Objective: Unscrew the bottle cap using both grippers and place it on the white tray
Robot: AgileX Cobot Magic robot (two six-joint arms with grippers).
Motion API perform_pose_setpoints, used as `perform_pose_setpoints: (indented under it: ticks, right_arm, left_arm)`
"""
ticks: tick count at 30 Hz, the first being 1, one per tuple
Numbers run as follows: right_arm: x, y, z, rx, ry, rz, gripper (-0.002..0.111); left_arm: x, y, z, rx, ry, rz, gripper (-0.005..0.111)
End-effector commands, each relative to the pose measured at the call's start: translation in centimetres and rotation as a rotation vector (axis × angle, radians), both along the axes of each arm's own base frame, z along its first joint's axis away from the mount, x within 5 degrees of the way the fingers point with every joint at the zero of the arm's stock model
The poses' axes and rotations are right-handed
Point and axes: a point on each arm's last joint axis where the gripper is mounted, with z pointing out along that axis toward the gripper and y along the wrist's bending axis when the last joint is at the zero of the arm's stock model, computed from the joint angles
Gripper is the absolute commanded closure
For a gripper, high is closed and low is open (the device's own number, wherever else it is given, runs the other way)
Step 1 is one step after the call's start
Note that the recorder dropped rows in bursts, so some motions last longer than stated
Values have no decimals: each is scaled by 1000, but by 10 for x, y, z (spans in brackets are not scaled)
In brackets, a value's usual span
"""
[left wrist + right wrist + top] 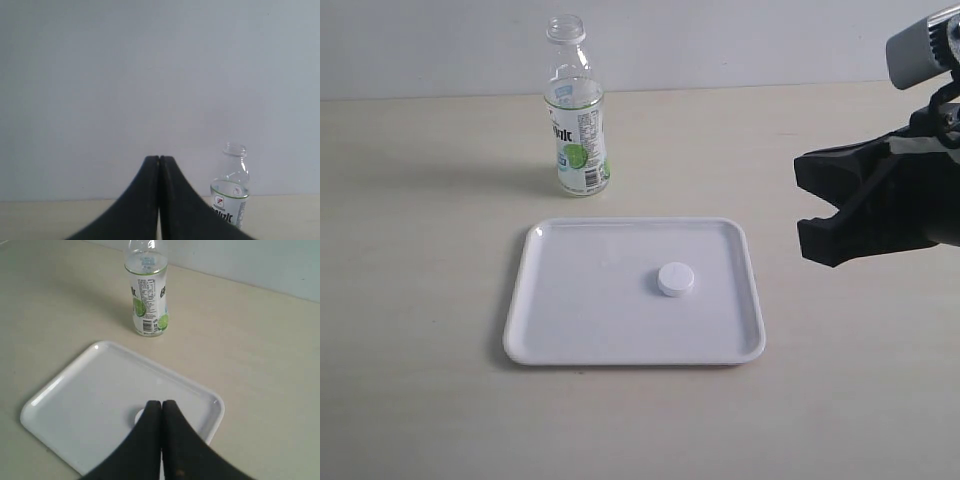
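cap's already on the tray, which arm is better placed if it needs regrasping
Right. The right gripper hangs shut near the white tray, its camera looking down on the bottle cap; the left gripper faces the wall.

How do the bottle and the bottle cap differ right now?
The bottle stands upright on the table outside the white tray; the bottle cap lies flat inside the tray. The bottle is tall and clear with a printed lime label; the bottle cap is a short, plain white disc. The bottle's neck is open, the bottle cap off it. Both rest free, with nothing gripping them.
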Motion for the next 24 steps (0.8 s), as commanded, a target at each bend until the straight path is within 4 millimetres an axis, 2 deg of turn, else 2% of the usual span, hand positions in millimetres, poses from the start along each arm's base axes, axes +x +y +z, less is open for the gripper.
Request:
perform_pose_setpoints:
  ticks: [1, 24]
  right_arm:
    - [-1, 0, 0, 5, -10, -1, 108]
    - [-1, 0, 0, 5, -10, -1, 108]
  left_arm:
    - [-3, 1, -3, -27, 29, 1, 107]
    - [-2, 1, -5, 10, 48, 11, 107]
